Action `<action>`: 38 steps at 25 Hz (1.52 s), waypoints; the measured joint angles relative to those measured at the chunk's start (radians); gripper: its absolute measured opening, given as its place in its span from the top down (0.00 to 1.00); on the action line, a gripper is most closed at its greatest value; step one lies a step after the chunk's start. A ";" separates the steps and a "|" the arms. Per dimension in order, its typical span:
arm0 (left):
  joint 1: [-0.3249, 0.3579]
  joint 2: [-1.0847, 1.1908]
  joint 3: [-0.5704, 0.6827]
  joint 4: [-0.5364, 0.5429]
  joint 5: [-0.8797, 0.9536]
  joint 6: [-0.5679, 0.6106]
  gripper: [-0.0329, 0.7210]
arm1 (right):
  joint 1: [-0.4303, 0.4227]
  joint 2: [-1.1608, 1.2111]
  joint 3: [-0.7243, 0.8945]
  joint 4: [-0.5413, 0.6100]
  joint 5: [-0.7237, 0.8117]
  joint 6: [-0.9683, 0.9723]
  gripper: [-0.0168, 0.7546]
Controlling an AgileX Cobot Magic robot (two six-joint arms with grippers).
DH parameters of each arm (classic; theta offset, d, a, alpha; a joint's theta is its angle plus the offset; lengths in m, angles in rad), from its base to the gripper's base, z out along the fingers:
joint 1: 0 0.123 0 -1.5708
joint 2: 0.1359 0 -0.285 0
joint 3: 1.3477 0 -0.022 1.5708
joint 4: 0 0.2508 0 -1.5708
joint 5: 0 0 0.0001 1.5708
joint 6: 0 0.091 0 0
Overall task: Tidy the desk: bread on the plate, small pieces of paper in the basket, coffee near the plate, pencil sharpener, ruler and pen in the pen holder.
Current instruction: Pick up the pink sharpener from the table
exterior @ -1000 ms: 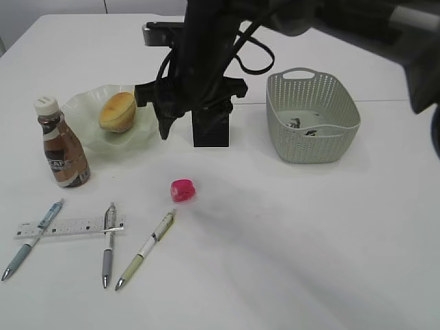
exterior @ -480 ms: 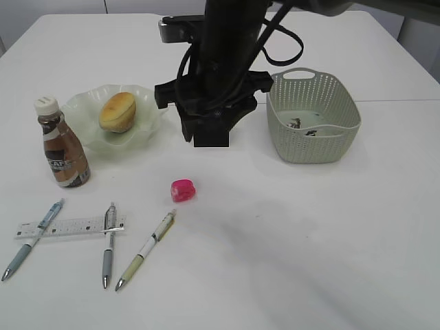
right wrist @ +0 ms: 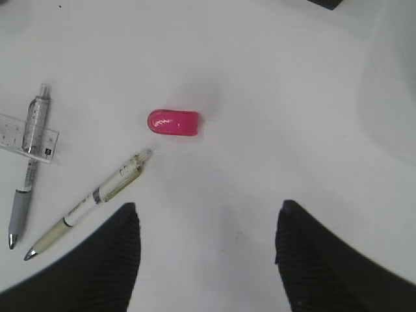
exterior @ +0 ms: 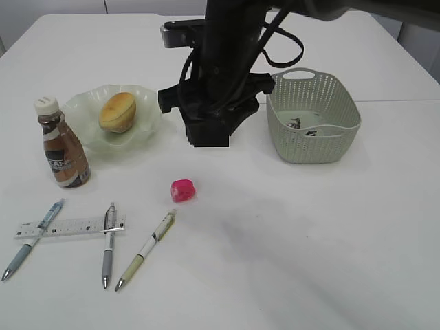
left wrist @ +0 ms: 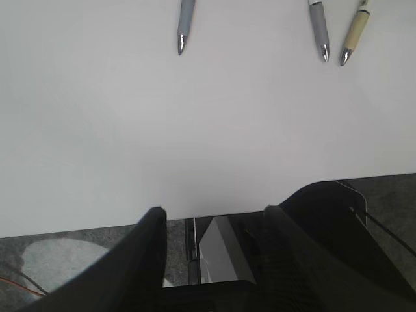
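Observation:
The bread (exterior: 117,111) lies on the pale green plate (exterior: 75,110), with the coffee bottle (exterior: 62,148) beside it. The pink pencil sharpener (exterior: 183,190) lies mid-table and shows in the right wrist view (right wrist: 173,122). The ruler (exterior: 69,227) and three pens (exterior: 146,249) lie front left. My right gripper (exterior: 214,117) hangs open and empty in front of the black pen holder (exterior: 211,139), above the sharpener (right wrist: 208,211). My left gripper (left wrist: 213,211) is open and empty at the table's front edge, out of the exterior view.
The grey-green basket (exterior: 313,148) stands at the right with small paper pieces (exterior: 302,126) inside. A green pen (right wrist: 91,205), a grey pen (right wrist: 29,169) and the ruler's end (right wrist: 19,133) show left of the right gripper. Pen tips (left wrist: 186,26) lie beyond the left gripper.
My right arm has swung right, from beside the plate to in front of the pen holder. The objects on the table have not moved.

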 joint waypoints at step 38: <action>0.000 0.000 0.000 -0.005 0.000 0.000 0.50 | 0.000 0.307 -0.222 0.119 -0.011 0.049 0.32</action>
